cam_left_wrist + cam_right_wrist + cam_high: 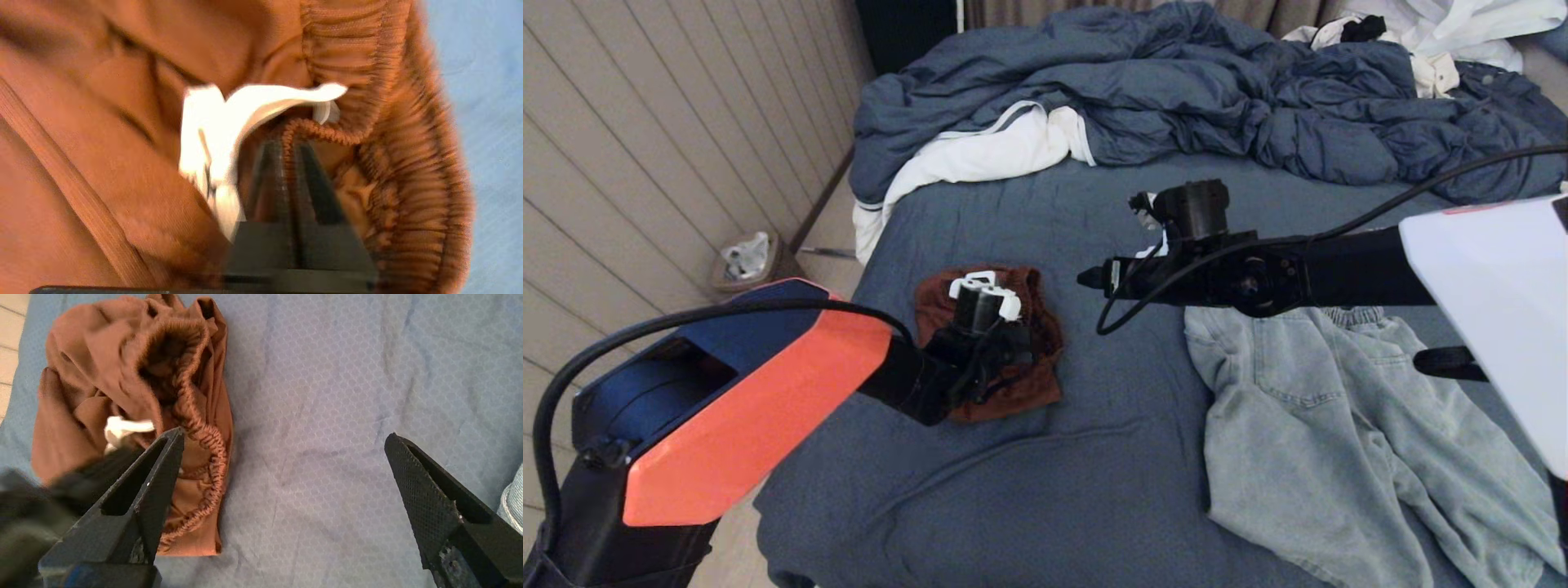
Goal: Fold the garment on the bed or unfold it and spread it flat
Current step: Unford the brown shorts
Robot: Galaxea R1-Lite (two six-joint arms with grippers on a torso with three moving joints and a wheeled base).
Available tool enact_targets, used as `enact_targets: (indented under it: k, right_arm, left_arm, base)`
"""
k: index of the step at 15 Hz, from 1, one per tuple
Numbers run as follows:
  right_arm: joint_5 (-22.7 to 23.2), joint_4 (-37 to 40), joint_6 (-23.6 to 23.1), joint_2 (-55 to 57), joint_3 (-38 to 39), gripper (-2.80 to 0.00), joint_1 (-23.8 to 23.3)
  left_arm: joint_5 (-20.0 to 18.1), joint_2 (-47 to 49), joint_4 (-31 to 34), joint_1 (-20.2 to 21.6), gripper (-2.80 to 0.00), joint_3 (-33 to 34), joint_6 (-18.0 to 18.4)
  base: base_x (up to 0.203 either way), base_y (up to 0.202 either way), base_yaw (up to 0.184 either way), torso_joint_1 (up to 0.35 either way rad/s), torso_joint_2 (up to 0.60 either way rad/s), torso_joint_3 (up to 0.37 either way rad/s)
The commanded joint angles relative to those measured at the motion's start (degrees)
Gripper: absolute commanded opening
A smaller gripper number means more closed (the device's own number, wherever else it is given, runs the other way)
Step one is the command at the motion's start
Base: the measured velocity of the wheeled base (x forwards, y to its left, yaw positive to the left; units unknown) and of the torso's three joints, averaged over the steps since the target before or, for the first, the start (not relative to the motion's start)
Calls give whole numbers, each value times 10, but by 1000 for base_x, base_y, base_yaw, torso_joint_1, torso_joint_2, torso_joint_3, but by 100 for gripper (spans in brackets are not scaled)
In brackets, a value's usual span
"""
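Observation:
The garment is a crumpled pair of brown shorts [1021,359] lying on the slate-blue sheet of the bed [1094,465], left of centre. My left gripper [985,287] reaches down into the pile. In the left wrist view it [288,143] is shut on the ribbed elastic waistband [392,134], next to the white drawstring [212,134]. My right gripper [1094,278] hovers over bare sheet just right of the shorts. In the right wrist view it [284,435] stands wide open and empty, one finger [163,465] overlapping the shorts' [102,363] waistband edge.
Light denim shorts [1339,425] lie spread on the sheet to the right, their edge [512,502] near my right gripper. A rumpled blue duvet [1176,90] and white linens [980,155] fill the far end. A bin [747,261] stands on the floor by the wall.

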Motion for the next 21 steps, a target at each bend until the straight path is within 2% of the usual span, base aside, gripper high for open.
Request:
enact_targets:
  k: [1,7,13,17,21]
  right_arm:
    - [0,0,1,4,0,0,2]
    - [0,-10,2,17,9,0,10]
    - [0,-34,7,25,26,0,27]
    - [1,-40,7,39,39,0,48]
    - [1,-41,7,54,46,0,65]
  left_arm:
    - [1,-51,-2,2,-280,6,-2]
    - [1,-189,12,3,-280,33,-3]
    - [-6,-214,42,62,-280,9,0]
    - [-25,-214,52,118,-280,-5,24]
    - [-33,-206,49,150,-280,-5,28]
  base:
    - [0,0,0,0,0,0]
    - [0,0,0,0,0,0]
    - [0,0,0,0,0,0]
    - [0,0,0,0,0,0]
    - [0,0,0,0,0,0]
